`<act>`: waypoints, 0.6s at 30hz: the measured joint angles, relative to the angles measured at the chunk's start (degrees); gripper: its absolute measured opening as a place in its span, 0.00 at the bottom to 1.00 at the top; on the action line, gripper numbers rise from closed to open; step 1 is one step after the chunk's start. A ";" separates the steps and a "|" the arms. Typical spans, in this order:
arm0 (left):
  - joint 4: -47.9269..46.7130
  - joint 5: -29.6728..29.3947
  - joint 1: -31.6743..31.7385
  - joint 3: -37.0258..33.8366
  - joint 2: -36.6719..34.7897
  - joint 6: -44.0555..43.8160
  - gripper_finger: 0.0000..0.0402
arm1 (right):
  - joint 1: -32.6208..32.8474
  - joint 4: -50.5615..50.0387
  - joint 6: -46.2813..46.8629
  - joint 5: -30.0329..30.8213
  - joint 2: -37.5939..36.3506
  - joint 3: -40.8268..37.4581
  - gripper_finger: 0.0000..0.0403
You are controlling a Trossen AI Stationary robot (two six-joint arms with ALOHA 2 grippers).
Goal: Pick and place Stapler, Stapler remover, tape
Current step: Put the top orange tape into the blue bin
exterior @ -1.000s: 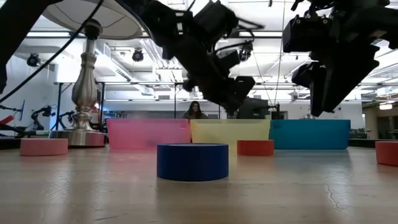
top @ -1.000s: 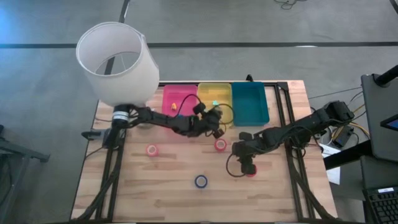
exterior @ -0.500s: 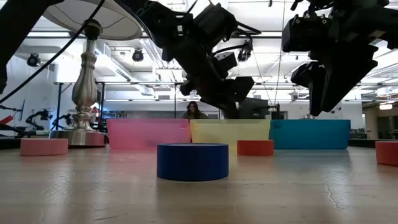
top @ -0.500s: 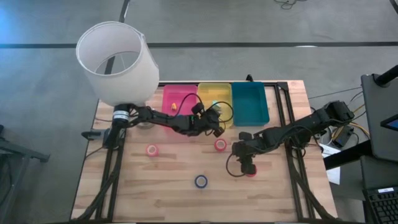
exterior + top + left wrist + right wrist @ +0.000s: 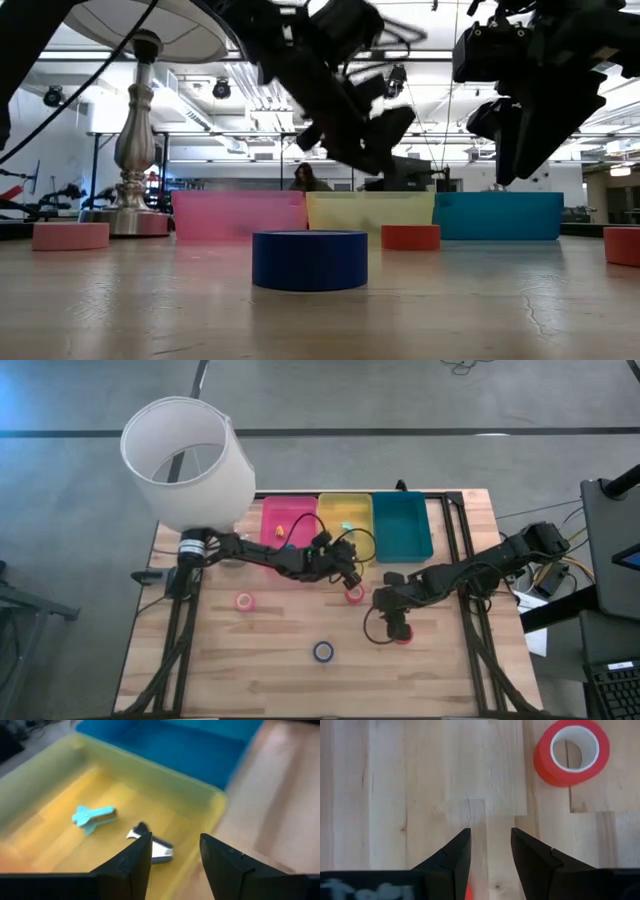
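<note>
Tape lay nearest the table's front edge: a dark blue ring-shaped roll [image 5: 323, 651]. Farther in, my right gripper [image 5: 397, 622] hung open and empty just above a red roll [image 5: 404, 637]. A second red roll [image 5: 571, 753] lay ahead of its fingers [image 5: 455, 857]. My left gripper [image 5: 172, 860] hovered open over the yellow plastic bin's [image 5: 362, 545] near edge, with a light blue staple remover [image 5: 93, 817] and a small dark stapler [image 5: 152, 846] lying inside.
</note>
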 joint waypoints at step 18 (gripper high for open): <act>-5.20 -0.02 -13.59 0.35 -7.87 0.18 0.34 | -1.55 17.33 -15.67 0.38 0.42 0.00 0.34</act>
